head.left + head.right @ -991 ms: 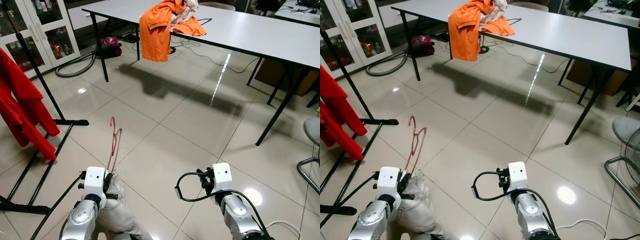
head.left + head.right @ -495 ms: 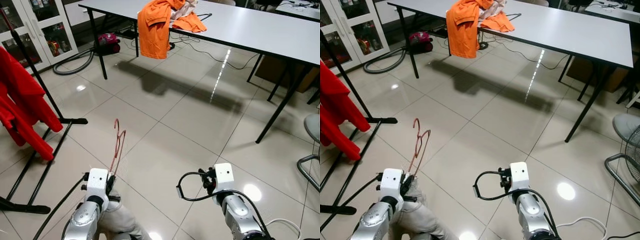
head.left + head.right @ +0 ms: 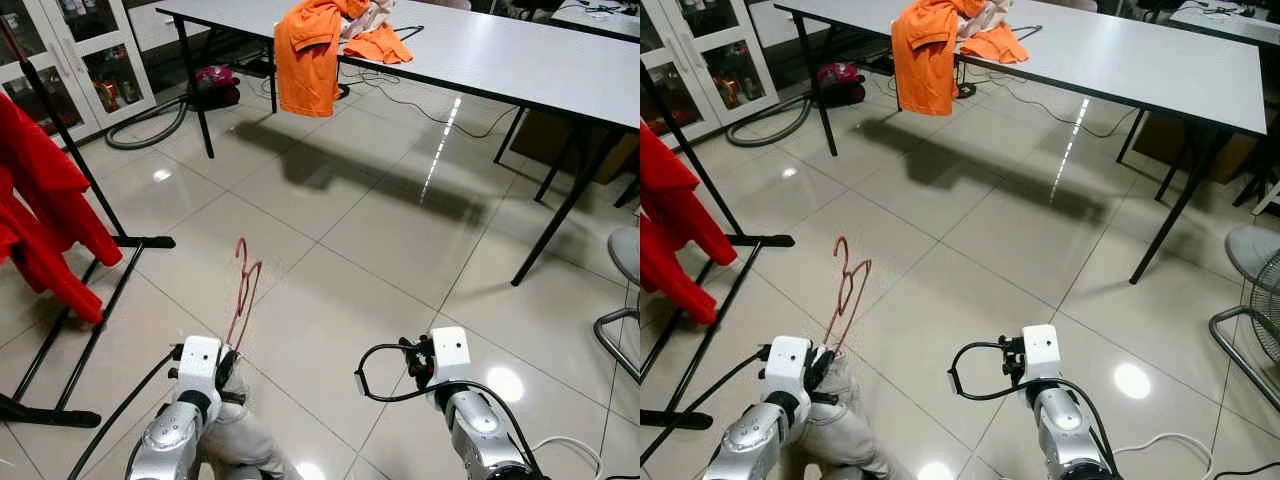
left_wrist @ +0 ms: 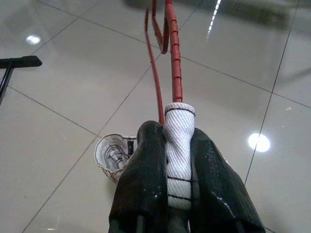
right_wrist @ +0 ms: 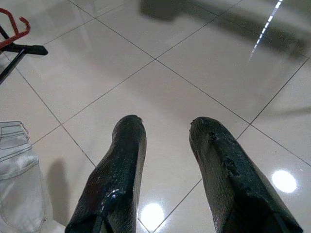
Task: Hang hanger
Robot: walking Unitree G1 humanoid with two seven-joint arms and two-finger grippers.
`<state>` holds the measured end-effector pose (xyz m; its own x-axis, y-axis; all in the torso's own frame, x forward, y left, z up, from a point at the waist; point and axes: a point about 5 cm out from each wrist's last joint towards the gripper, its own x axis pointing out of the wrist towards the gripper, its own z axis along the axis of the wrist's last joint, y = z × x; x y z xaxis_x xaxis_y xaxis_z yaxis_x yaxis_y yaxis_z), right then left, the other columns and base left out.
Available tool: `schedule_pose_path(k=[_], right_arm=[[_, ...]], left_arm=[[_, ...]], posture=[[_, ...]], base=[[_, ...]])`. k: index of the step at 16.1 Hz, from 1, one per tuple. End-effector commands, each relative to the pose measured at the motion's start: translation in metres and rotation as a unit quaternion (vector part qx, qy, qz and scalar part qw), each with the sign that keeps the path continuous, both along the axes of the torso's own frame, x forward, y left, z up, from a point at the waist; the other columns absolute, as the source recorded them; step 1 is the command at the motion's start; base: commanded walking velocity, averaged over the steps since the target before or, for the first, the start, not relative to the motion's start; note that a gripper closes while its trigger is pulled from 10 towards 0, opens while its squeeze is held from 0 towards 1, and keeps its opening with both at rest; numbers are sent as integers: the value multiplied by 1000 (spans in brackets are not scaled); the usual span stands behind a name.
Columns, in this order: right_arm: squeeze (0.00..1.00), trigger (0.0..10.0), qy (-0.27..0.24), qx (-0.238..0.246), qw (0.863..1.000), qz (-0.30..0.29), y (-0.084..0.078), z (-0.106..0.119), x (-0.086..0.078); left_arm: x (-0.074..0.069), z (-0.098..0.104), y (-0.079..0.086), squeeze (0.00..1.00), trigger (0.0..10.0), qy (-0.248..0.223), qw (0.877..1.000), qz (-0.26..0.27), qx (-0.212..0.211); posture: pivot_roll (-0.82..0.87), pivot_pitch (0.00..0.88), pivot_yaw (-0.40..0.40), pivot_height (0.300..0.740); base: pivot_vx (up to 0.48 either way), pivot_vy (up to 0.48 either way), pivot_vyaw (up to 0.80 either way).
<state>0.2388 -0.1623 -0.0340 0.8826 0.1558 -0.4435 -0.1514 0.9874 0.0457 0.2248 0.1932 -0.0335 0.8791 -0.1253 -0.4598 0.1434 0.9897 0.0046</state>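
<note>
Left wrist view: the left pincer is clenching a red wire hanger between its two black fingers, gripping a white fabric-wrapped part of it.
Hanger position: in the left eye view it is standing upright above the left pincer, hook uppermost, over the tiled floor.
Garment: pale jeans are hanging from the hanger below the pincer, bunched near the floor.
Right pincer: its fingers are spread apart, holding nothing, hovering over bare tile.
Handling judgement: the thin wire is probably light and springy; the jeans are adding weight, so the padded grip is looking like a sound hold.
Head views add: a black clothes rack carrying red clothing on the robot's left, near but apart; a white worktop with orange clothing is further off.
Wrist view adds: the grip contact itself.
</note>
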Motion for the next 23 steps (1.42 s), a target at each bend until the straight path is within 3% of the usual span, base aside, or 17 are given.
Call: schedule_pose_path(k=[1, 9, 23], right_arm=[[0, 10000, -6, -4, 1000, 0, -1, 2, 3], [0, 10000, 23, -4, 999, -45, -15, -6, -5], [0, 10000, 27, 1, 999, -45, -14, -7, -5]], left_arm=[[6, 4, -3, 0, 10000, -14, 1000, -13, 1], [-1, -2, 0, 0, 10000, 0, 1000, -2, -5], [-5, -6, 4, 0, 10000, 13, 1000, 8, -7]], posture=[[9, 47, 16, 740], [-3, 26, 20, 740], [4, 35, 19, 740]], base=[[0, 0, 0], [0, 0, 0], [0, 0, 0]])
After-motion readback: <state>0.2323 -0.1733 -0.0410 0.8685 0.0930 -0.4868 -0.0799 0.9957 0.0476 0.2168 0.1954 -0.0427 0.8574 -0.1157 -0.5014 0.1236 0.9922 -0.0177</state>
